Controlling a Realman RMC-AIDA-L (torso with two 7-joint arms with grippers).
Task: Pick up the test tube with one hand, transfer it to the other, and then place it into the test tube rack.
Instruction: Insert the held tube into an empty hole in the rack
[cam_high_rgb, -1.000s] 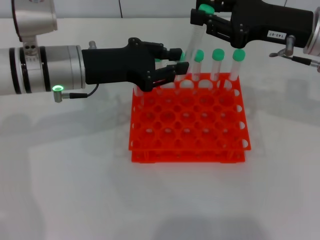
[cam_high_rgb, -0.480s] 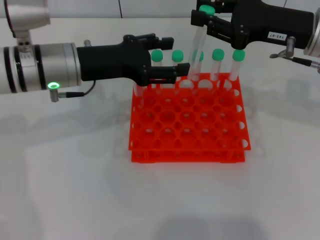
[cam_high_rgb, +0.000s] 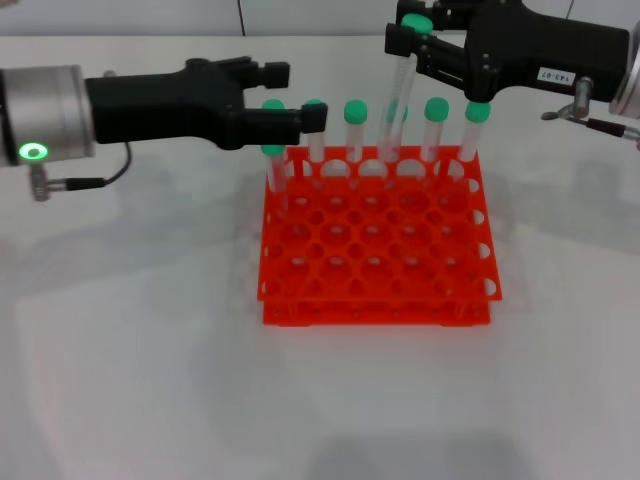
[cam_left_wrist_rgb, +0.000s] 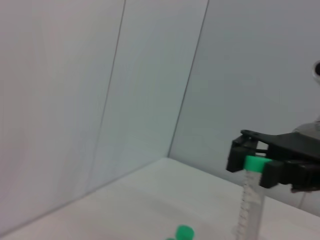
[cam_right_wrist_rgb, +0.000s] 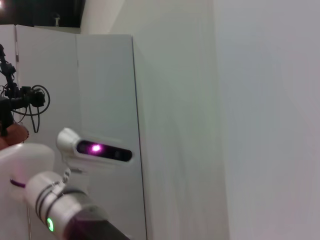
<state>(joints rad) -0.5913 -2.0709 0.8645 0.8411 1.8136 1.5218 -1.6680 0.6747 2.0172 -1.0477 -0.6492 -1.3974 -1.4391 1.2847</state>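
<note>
Slim clear plastic test tube (cam_high_rgb: 397, 95) with its green cap hangs clenched in my labelled black right gripper (cam_high_rgb: 412, 32) over the back row of the orange-red plastic rack (cam_high_rgb: 375, 245), while my unlabelled left gripper (cam_high_rgb: 290, 95) hovers beside it, fingers spread and empty.

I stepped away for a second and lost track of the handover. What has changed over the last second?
The left end effector, open and empty, has drawn back toward the robot's left, uncovering the back-row tubes it hid. The right end effector stays shut on the test tube near its green cap and has barely moved; the tube still hangs tilted over the back row of the test tube rack. Rack and standing tubes are unchanged.
</note>
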